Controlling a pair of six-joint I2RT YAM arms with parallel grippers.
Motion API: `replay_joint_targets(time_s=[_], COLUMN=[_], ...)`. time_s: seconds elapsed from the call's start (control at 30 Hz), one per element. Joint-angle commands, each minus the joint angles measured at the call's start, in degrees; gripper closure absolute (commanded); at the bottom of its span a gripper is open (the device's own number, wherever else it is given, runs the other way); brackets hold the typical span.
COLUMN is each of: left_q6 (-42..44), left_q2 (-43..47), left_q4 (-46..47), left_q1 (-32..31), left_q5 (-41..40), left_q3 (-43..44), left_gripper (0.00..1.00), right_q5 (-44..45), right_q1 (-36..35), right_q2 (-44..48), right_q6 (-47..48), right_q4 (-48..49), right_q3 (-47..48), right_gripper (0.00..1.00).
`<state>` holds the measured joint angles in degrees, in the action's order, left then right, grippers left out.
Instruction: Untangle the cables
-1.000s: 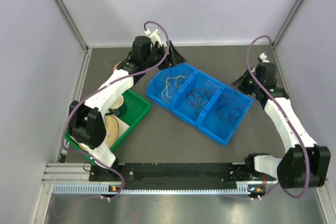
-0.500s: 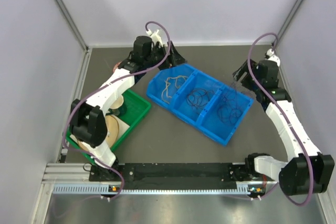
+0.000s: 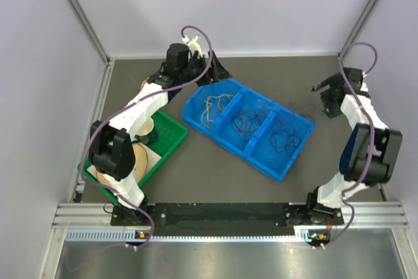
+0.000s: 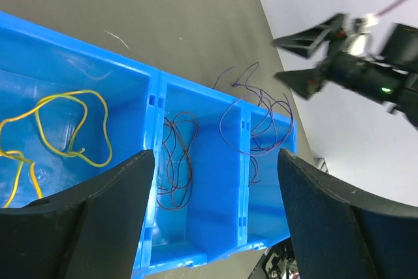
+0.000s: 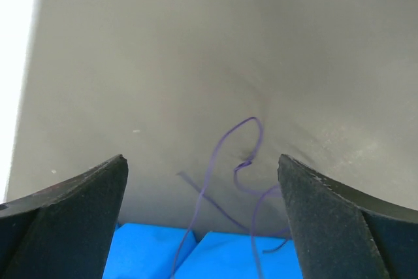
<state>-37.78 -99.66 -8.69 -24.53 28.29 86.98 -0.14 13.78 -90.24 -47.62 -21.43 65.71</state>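
Observation:
The cables lie in a blue three-part bin (image 3: 222, 140). Yellow cables (image 3: 212, 110) fill its left part. Dark purple cables (image 3: 248, 122) are in the middle part, and more dark purple cables (image 3: 286, 138) in the right part. A purple strand (image 5: 255, 129) loops up over the bin's far rim (image 5: 150, 253) onto the table. My right gripper (image 3: 323, 99) hangs open to the right of the bin, holding nothing. In its own view the right gripper (image 5: 201, 161) looks down on that strand. My left gripper (image 3: 219, 70) stands open above the bin's far corner, with nothing between the left gripper's (image 4: 214, 161) fingers.
A green tray (image 3: 171, 136) with a dark cup and a beige round thing sits left of the bin, under the left arm. Grey walls enclose the table on three sides; the right arm is close to the right wall.
My right gripper has opened, and it has pulled back from the bin's right part toward the right wall. The left arm has barely moved.

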Motion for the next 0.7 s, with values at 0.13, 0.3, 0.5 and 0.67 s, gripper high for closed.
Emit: replay_joint_targets(time_s=[0.13,0.3,0.5,0.67], left_q6=[0.34,0.34,0.25,-0.28], left_q2=[1.83,1.48,1.31,0.78], left_q4=[2.27,2.27,2.1,2.54], left_q1=[0.72,0.98,0.98,0.98], left_q5=[-0.08,-0.08,-0.17,0.01], left_q3=[-0.76,-0.94,-0.5,-0.14], left_gripper=[0.2,0.2,0.2,0.2], right_q5=[-9.35,-10.58,-7.16,-7.77], right_q1=[0.72,0.72,0.63,0.63], right_q2=[-10.92,-13.91,-8.74,-2.33], right_q6=[-10.39,-12.06,-12.42,-11.27], right_q4=[-2.3,-0.72,2.53,3.06], right_q3=[3.98,4.25,1.35,1.52], right_gripper=[0.01,0.1,0.93,1.0])
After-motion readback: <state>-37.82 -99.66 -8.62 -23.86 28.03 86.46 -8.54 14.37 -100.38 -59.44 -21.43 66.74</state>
